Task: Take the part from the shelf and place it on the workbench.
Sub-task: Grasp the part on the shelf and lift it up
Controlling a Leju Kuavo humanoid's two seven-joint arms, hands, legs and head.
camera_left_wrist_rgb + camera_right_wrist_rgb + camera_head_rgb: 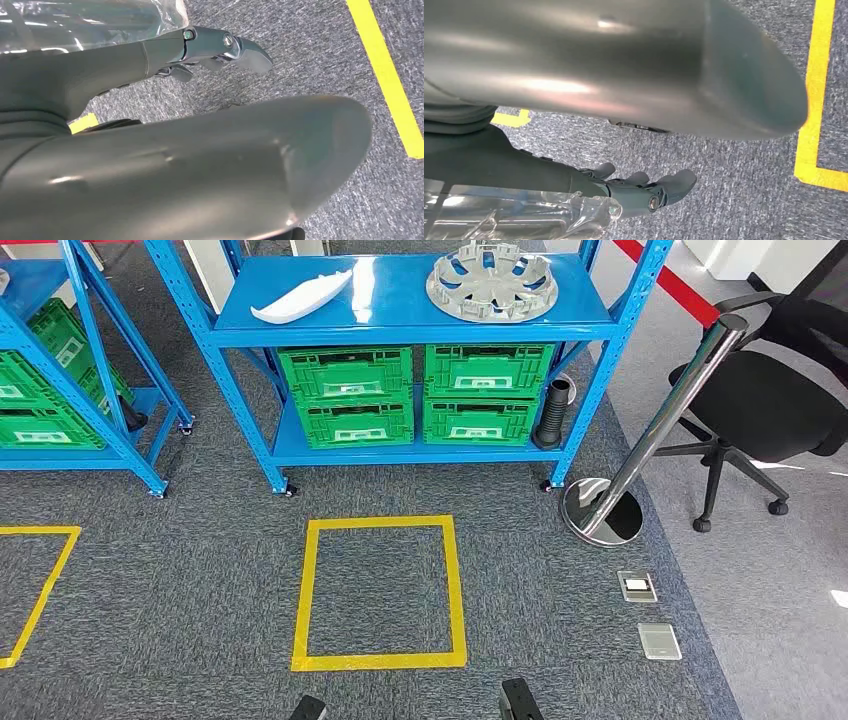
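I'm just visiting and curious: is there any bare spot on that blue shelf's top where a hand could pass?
Yes: the top shelf is bare between the white part and the silver wheel cover. Below, four green crates crowd the lower shelf.

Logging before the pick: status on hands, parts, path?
Left hand and right hand hang over carpet, holding nothing. White part and wheel cover on shelf, untouched. Stanchion leans right of shelf.
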